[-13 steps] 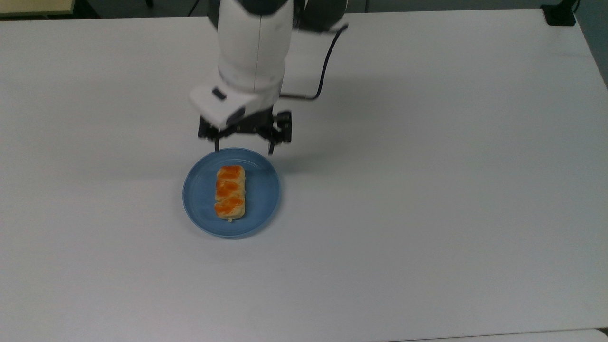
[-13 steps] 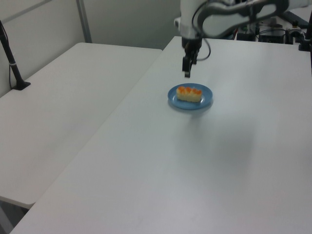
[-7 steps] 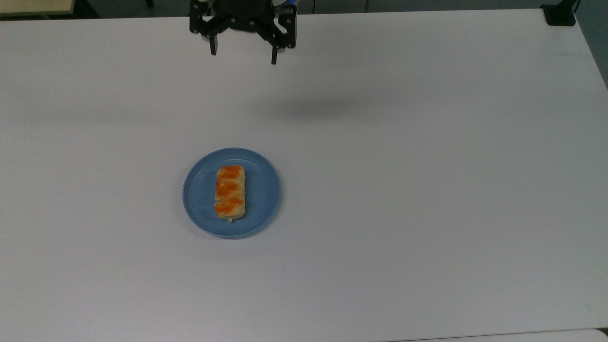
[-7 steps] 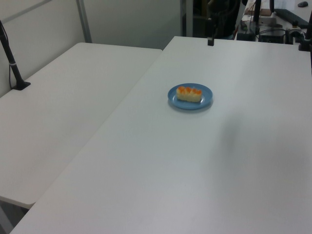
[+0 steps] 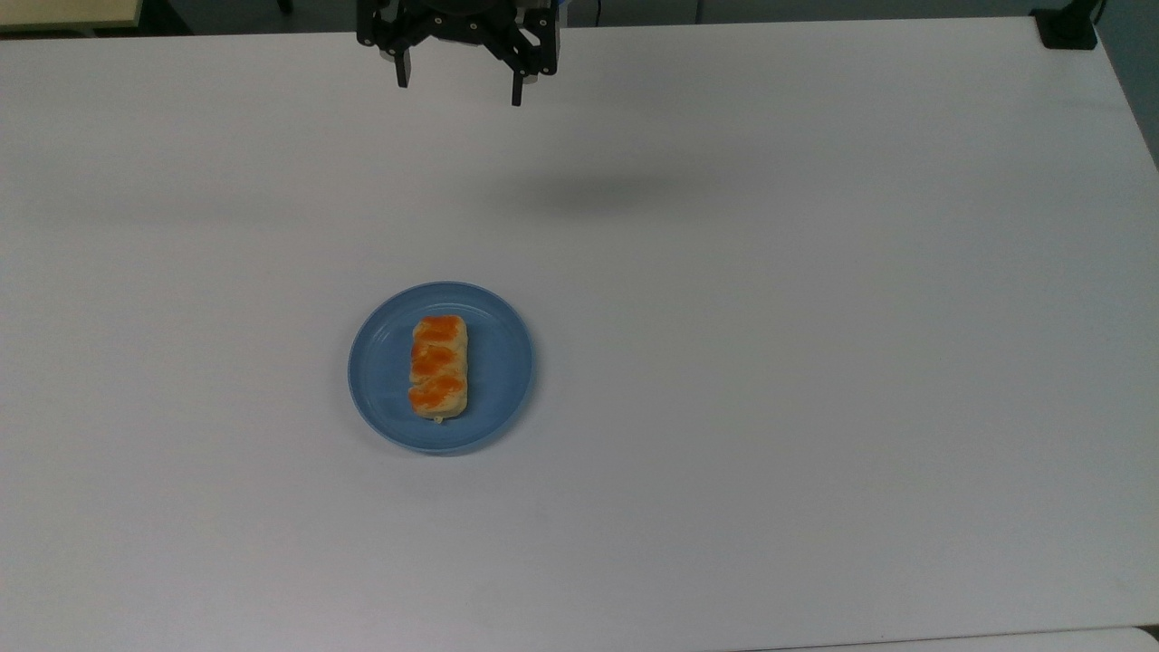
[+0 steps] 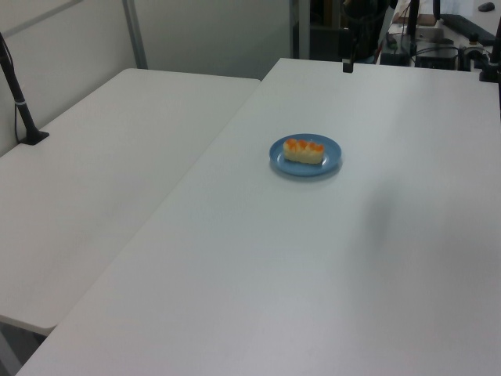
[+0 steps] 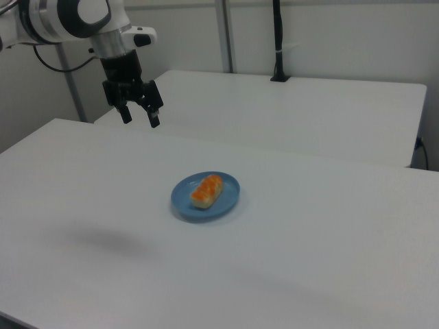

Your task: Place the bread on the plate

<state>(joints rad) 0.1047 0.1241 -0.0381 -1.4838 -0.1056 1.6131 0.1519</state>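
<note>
The pale-yellow bread point(image 5: 439, 366) with three orange-brown patches lies flat in the middle of the round blue plate point(image 5: 500, 362). Both also show in the left view, bread point(image 6: 304, 150) on plate point(image 6: 333, 153), and in the right view, bread point(image 7: 206, 190) on plate point(image 7: 230, 194). My gripper point(image 5: 459, 89) hangs high above the table's far edge at the top view's top, well away from the plate. It is open with nothing between its fingers, as the right view's gripper point(image 7: 140, 118) confirms.
The white table point(image 5: 815, 362) spreads wide around the plate. A second white table point(image 6: 102, 164) adjoins it on the left view's left, with a black pole point(image 6: 17, 94) clamped to it. A black clamp point(image 5: 1068, 27) sits at the top view's far right corner.
One second ago the open gripper hovered just behind the plate. It has since risen and pulled back to the table's far edge, shifting only slightly in the last half second. Bread and plate stayed put.
</note>
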